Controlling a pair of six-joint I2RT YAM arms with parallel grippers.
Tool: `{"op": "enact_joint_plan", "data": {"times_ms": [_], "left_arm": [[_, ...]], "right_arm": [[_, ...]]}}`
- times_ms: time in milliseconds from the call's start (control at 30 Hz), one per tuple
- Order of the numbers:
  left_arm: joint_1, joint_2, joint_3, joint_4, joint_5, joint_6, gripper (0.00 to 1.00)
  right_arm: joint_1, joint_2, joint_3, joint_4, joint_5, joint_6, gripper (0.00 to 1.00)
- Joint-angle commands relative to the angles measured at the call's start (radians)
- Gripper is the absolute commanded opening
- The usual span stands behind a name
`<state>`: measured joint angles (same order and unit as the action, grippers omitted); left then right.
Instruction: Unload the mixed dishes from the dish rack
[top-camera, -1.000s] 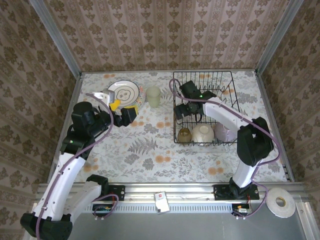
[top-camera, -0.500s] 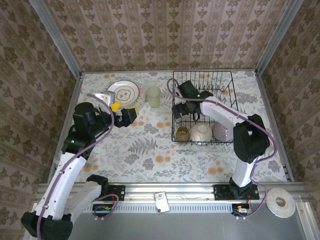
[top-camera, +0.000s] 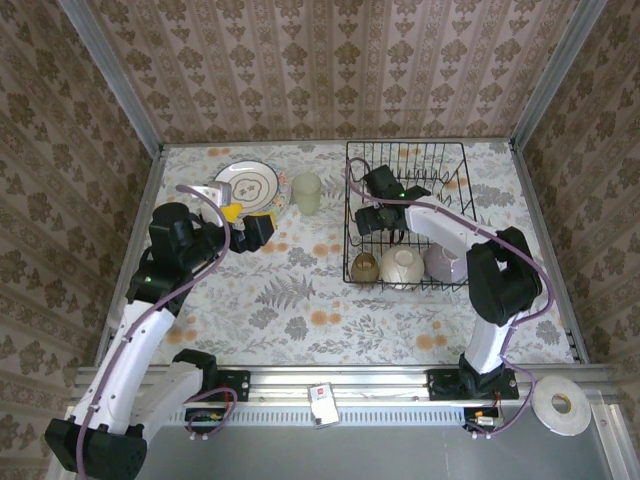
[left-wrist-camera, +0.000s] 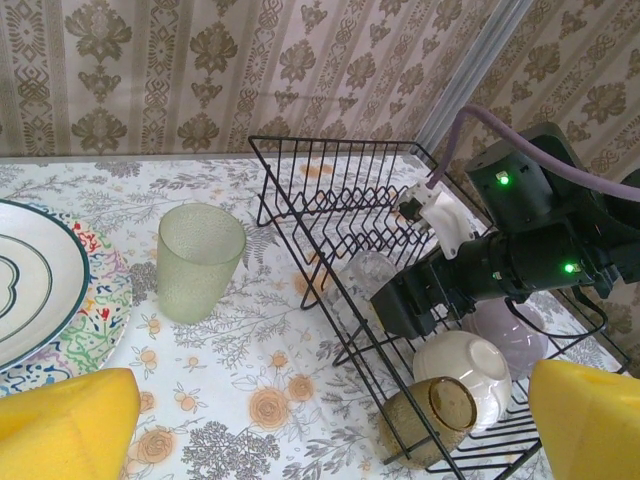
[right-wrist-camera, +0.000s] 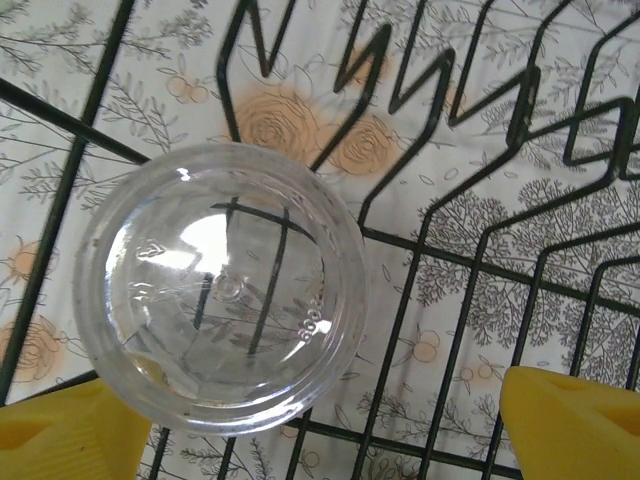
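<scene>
The black wire dish rack (top-camera: 440, 160) stands at the back right. Along its near side lie a small brown cup (top-camera: 365, 267), a cream bowl (top-camera: 402, 266) and a lavender bowl (top-camera: 445, 263). In the right wrist view a clear glass (right-wrist-camera: 220, 300) stands upside down on the rack wires, and my right gripper (right-wrist-camera: 310, 440) is open just above it, its yellow fingers (right-wrist-camera: 570, 425) on either side. A floral plate (top-camera: 247, 185) and a pale green glass (top-camera: 306, 193) stand on the table to the left of the rack. My left gripper (top-camera: 250, 222) hovers open near them, holding nothing.
The patterned tablecloth (top-camera: 300, 300) is bare in front of the plate and the rack. Walls close the table at the back and sides. The rack's upright tines (left-wrist-camera: 340, 190) stand behind the right gripper (left-wrist-camera: 420, 300).
My right gripper has shifted slightly inside the rack, over the clear glass. The left arm has barely moved.
</scene>
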<state>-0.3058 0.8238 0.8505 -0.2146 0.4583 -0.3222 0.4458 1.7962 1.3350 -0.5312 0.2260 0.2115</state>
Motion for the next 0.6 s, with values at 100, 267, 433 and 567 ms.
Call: {"op": "enact_joint_plan", "data": {"times_ms": [100,267,433,567], "left_arm": [[0.01,-0.001,-0.006,0.032,0.024,-0.015,1.0],[0.013,0.006,-0.003,0.032,0.039,-0.021,1.0],[0.016,0.024,-0.005,0.076,0.121,-0.063,1.0],[0.014,0.023,-0.004,0.092,0.159,-0.076,1.0]], "right_arm": [[-0.034,-0.06,-0.034,0.008,0.075,0.052,0.9],[-0.043,-0.109,-0.059,0.018,0.064,0.078,0.94],[-0.043,-0.12,-0.022,0.0,-0.039,0.089,1.0],[-0.045,-0.087,0.027,-0.031,-0.093,0.098,1.0]]}}
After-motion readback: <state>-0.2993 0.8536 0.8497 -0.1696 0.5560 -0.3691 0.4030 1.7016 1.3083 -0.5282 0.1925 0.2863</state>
